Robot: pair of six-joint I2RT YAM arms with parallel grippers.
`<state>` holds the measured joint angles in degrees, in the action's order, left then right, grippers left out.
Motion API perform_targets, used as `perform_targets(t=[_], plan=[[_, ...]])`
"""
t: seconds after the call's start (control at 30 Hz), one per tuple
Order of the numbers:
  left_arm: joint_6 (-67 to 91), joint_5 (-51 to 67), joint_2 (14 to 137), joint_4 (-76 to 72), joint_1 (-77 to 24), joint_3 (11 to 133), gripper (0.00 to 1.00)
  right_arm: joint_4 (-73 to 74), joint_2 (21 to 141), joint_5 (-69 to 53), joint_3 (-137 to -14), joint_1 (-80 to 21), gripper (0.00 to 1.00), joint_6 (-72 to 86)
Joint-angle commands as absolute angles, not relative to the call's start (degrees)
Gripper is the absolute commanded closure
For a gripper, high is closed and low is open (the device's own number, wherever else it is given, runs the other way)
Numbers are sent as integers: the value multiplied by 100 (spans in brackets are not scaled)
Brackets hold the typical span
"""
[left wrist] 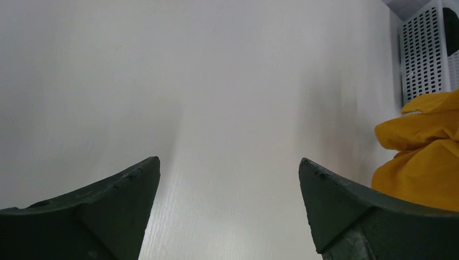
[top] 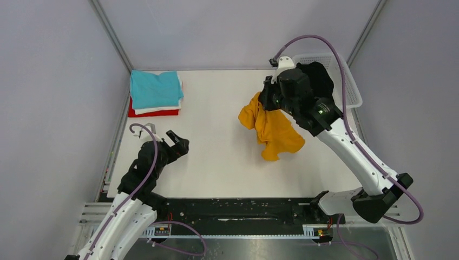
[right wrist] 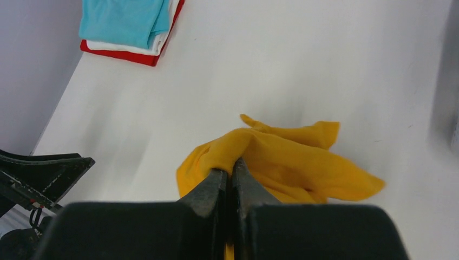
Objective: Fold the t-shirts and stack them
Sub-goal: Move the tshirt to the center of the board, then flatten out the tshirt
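A crumpled mustard-orange t-shirt (top: pixel 273 129) hangs bunched over the right half of the table, and my right gripper (top: pixel 266 97) is shut on its upper edge. In the right wrist view the closed fingers (right wrist: pixel 216 187) pinch a fold of that shirt (right wrist: pixel 303 168). A folded stack sits at the far left: a teal t-shirt (top: pixel 155 88) on top, a white one (top: pixel 157 110) under it, a red one (top: pixel 154 114) at the bottom. A black t-shirt (top: pixel 320 76) lies in the basket. My left gripper (top: pixel 177 142) stands open over bare table at the near left, nothing between its fingers (left wrist: pixel 119 206).
A white lattice basket (top: pixel 346 81) stands at the far right corner, partly behind the right arm. The left wrist view catches the basket (left wrist: pixel 425 51) and the mustard shirt (left wrist: pixel 422 162) at its right edge. Grey walls close in the table on three sides.
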<state>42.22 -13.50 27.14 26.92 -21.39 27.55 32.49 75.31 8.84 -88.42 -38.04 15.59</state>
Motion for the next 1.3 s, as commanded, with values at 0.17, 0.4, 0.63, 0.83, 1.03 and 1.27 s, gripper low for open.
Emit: perform_targets(t=[0.17,0.4,0.63,0.83,1.03,1.27], plan=[[4299,-919,2920,2689,-2153,2790,1,3015,9292,503,-9757,-3942,100,2252],[4307,-728,3111,2594,-2154,2795,1,3893,10398,1724,-10695,-3934,8,1497],[4353,-111,3539,1949,-2160,2570,1,2663,8615,1972,-7654,-3921,1,1685],[4381,284,4337,940,-2157,2287,1,1865,7656,1446,-5448,-3613,1,2338],[4244,471,5825,-119,-2152,2658,1,843,7912,-59,-4671,-2739,5,2954],[4274,1157,7614,-664,-2109,3241,7,482,9004,-409,-5068,-2476,14,3040]])
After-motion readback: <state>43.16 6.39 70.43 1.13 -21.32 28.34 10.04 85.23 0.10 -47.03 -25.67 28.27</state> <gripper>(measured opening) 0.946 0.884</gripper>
